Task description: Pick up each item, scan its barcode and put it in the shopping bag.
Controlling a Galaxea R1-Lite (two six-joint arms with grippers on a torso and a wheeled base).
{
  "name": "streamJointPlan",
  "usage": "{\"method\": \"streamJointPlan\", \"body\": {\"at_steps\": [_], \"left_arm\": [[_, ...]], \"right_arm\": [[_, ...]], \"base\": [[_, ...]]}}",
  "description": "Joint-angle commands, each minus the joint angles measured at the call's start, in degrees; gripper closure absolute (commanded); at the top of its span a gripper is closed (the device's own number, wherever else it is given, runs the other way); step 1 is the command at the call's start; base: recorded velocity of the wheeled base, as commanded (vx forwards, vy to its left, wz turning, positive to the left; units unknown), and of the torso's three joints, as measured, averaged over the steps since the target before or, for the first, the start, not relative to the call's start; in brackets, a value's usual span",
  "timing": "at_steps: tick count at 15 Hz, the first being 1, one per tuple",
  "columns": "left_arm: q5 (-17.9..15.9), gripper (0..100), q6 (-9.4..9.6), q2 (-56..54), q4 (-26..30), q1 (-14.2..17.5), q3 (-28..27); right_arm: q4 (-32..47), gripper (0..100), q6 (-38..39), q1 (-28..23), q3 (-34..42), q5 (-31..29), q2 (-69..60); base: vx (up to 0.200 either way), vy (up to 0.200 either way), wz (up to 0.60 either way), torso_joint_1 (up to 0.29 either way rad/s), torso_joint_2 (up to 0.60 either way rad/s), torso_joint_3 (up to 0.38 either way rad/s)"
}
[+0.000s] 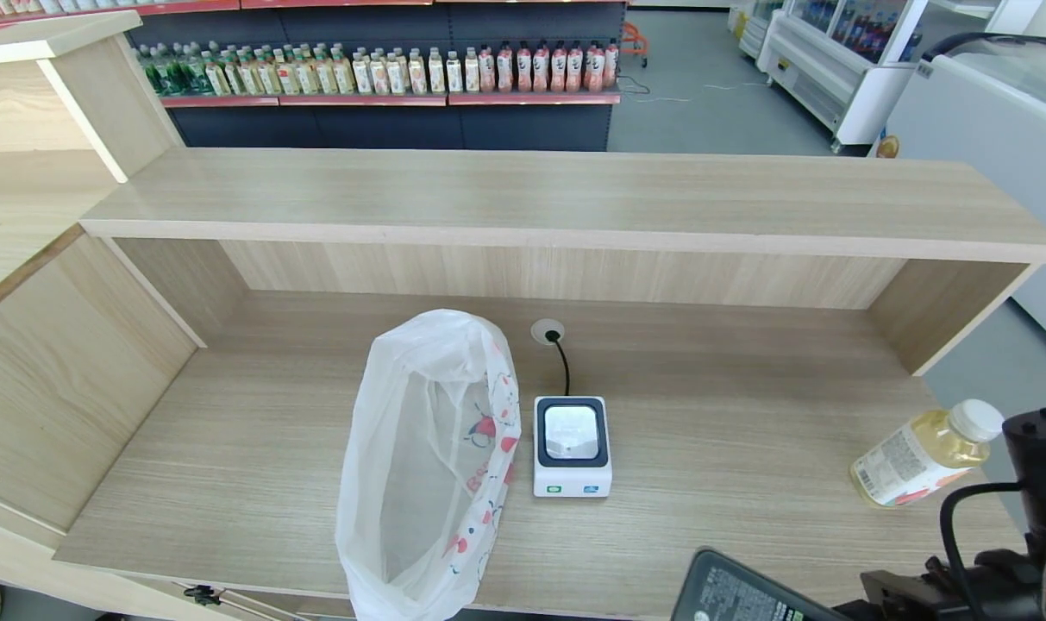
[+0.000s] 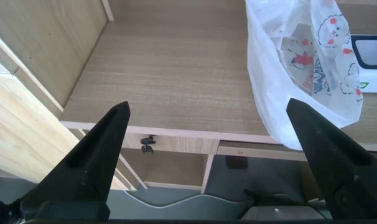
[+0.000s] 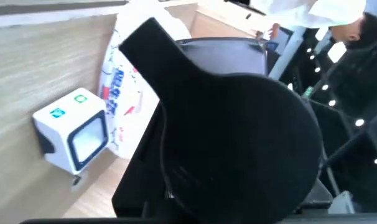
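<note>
A pale wood-grain counter [image 1: 747, 431] with a raised shelf [image 1: 574, 194] along its far side took up most of the head view. Above it in the frame were dark shop racks of drink bottles [image 1: 385, 73] across the top and white glass-fronted freezers [image 1: 842, 60] in the upper right. The clear plastic bottle of yellowish liquid with a white cap [image 1: 923, 455] stood upright at the right edge of the frame, just above the black right arm [image 1: 1031, 483] in the lower right corner. Whether the right gripper [image 3: 226, 143] was spread or closed could not be told, as its dark bulk hid the tips. The left gripper [image 2: 208, 104] was spread wide and held nothing, hanging over the counter's near edge. It was well apart from the bottle. Between them lay the white translucent plastic shopping bag with red prints [image 1: 428, 466], mouth gaping, at lower centre-left. Just to its right stood the white box scanner with a dark-framed window [image 1: 572, 444]. The scanner's black cable [image 1: 564, 366] ran up the frame to a round grey grommet [image 1: 547, 331].
</note>
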Motion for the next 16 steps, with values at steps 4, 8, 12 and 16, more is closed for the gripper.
{"method": "streamJointPlan", "body": {"at_steps": [4, 8, 12, 16], "left_arm": [[0.00, 0, 0.00, -0.02, -0.01, -0.05, 0.01], [0.00, 0, 0.00, -0.02, -0.01, 0.04, 0.01], [0.00, 0, -0.09, -0.02, -0.01, 0.04, 0.01], [0.00, 0, -0.09, -0.02, -0.01, -0.05, 0.01]], "right_arm": [[-2.21, 100, -4.72, 1.00, -0.28, 8.66, 3.25], [-2.56, 100, -4.72, 0.74, -2.83, 8.84, 8.09], [-2.56, 100, -4.72, 0.74, -3.80, 8.84, 10.46], [-2.38, 100, -4.72, 1.00, -5.38, 9.01, 15.38]], "base": [[0.000, 0.000, 0.00, 0.000, 0.00, 0.000], [0.000, 0.000, 0.00, 0.000, 0.00, 0.000], [0.000, 0.000, 0.00, 0.000, 0.00, 0.000], [0.000, 0.000, 0.00, 0.000, 0.00, 0.000]]}}
